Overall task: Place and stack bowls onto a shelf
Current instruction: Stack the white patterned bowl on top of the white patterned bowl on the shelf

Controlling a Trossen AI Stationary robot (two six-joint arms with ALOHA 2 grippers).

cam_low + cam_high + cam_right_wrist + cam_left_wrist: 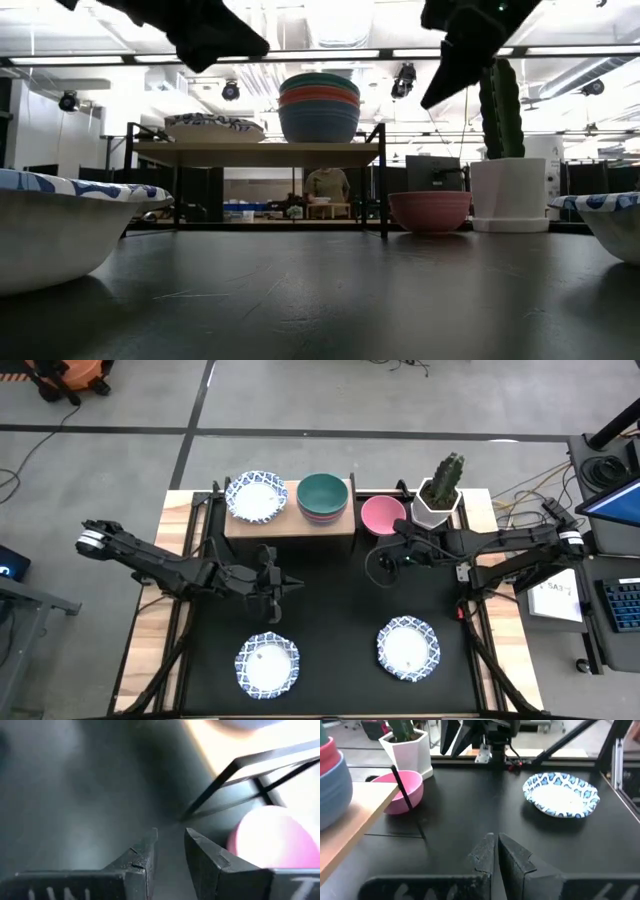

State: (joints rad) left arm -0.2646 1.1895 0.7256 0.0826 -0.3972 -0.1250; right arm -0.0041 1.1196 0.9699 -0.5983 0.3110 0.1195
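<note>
The light-wood shelf (288, 526) stands at the far side of the black mat. On it rest a blue-patterned white bowl (255, 496) and a stack (319, 107) of plain bowls: dark green (322, 496) on top, red and grey-blue below. The pink bowl (382, 515) sits on the mat beside the shelf's right end. Two more patterned bowls (267, 663) (407, 648) rest on the mat near its front edge. My left gripper (290, 582) hovers shut over the mat's left middle. My right gripper (377, 571) hovers slightly open just in front of the pink bowl (270, 837).
A cactus in a white pot (439, 497) stands to the right of the pink bowl at the mat's far right corner. The black mat (335, 615) lies bare between the grippers and the two front bowls. The shelf's thin black legs (405, 795) stand close to the pink bowl.
</note>
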